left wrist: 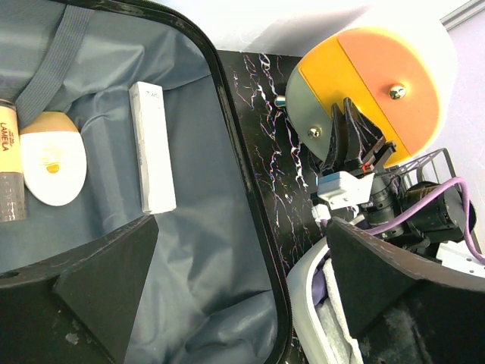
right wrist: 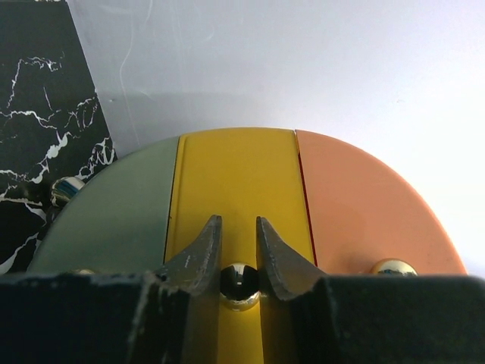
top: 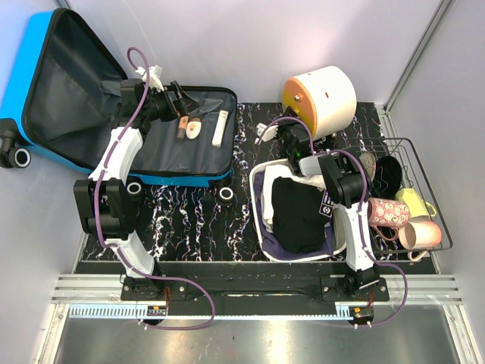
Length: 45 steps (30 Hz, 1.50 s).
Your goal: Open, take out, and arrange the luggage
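— Where did the bright blue hard-shell suitcase point(top: 68, 83) sit?

— At the far left of the black marbled desk point(top: 189, 220). It lay open, with the lid leaning back to the left and the grey-lined half flat.

— Which arm was nearer?

— The left one. The left end effector point(top: 179, 106) hung over the flat half with its fingers spread wide and nothing between them. A slim white rectangular box point(top: 220, 127) lay just to its right on the lining, with its long axis running near to far.

— So the fingers would straddle its narrow width?

— Judging by the left wrist view, yes, after a short reach to the right.

— And the right arm?

— It was well apart from the suitcase. The right end effector point(right wrist: 236, 227) was pinched on a small gold knob point(right wrist: 239, 284) on the round cream drum-shaped box point(top: 322, 91) with its green, yellow and orange face.
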### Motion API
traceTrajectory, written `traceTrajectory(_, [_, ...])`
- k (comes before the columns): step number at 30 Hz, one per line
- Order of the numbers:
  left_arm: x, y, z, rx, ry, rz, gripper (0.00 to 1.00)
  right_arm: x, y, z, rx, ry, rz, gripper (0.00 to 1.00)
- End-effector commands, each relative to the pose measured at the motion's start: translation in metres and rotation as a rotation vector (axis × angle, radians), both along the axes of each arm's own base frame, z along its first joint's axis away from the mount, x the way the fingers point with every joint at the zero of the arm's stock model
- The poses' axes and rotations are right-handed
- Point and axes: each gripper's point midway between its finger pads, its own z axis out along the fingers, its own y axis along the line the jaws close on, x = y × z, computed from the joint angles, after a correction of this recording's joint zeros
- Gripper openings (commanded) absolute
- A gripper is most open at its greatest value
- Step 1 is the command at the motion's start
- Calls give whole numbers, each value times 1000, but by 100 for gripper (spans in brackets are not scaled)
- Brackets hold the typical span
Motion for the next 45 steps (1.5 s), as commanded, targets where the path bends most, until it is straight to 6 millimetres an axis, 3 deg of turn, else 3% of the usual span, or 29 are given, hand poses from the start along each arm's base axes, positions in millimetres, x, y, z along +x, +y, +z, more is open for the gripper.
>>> traceTrajectory(1, [6, 0, 18, -8, -61, -1, 99, -10, 38, 10, 35, -29, 102, 4])
traceTrajectory(5, [5, 1, 21, -3, -70, 5, 99, -15, 61, 6, 70, 8, 140, 3])
traceTrajectory(13, [5, 1, 20, -9, -67, 9, 99, -26, 83, 6, 103, 48, 182, 4])
traceTrajectory(15, [4, 1, 21, -14, -69, 6, 99, -28, 86, 15, 143, 56, 166, 26])
traceTrajectory(16, [4, -1, 21, -15, -68, 0, 99, -28, 85, 11, 153, 105, 157, 31])
traceTrajectory(18, [4, -1, 23, -14, -73, 1, 99, -30, 80, 31, 177, 110, 143, 35])
traceTrajectory(20, [5, -1, 21, -13, -71, -1, 99, -29, 64, 37, 184, 118, 121, 38])
traceTrajectory(23, [6, -2, 20, -23, -65, -4, 99, -31, 36, 47, 171, 89, 88, 54])
traceTrajectory(25, [8, -3, 20, -24, -65, -5, 99, -29, 13, 41, 163, 95, 49, 56])
traceTrajectory(29, [9, -3, 22, -24, -71, -7, 99, -24, -10, 40, 146, 79, 22, 57])
traceTrajectory(36, [10, -4, 21, -21, -72, -13, 99, -11, -21, 17, 110, 113, 39, 61])
traceTrajectory(38, [9, -3, 22, -13, -77, -15, 99, -7, -21, 9, 94, 112, 42, 57])
traceTrajectory(41, [8, -1, 22, -2, -79, -13, 99, -1, -21, 8, 90, 97, 48, 48])
traceTrajectory(45, [9, -1, 23, 0, -86, -15, 99, 7, -18, 11, 82, 86, 75, 55])
